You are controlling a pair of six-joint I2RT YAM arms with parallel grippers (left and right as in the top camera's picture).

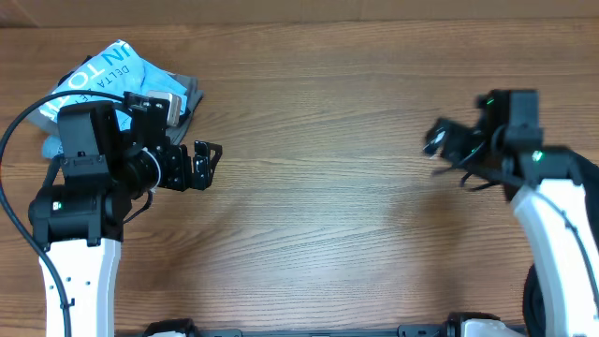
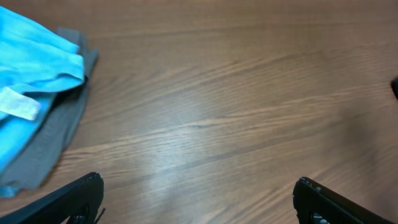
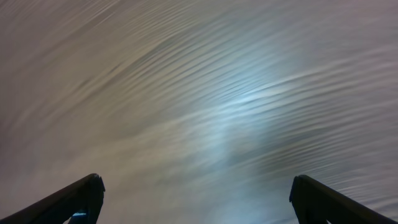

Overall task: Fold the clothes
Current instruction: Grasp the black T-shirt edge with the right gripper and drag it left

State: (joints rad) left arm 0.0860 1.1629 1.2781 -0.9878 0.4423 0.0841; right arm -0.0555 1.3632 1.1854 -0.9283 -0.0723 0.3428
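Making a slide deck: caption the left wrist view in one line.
Left claw open over the wooden table, a blue garment piled on a grey garment alongside.

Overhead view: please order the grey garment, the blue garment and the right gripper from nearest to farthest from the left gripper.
1. grey garment, just beyond the left gripper
2. blue garment, far-left corner
3. right gripper, far right side

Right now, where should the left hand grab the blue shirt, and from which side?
Grip the blue shirt at its bunched edge that lies over the grey garment. Come in from the bare table side, where the open left hand is. That edge looks raised and faces the hand, so the fingers could probably pinch blue cloth alone.
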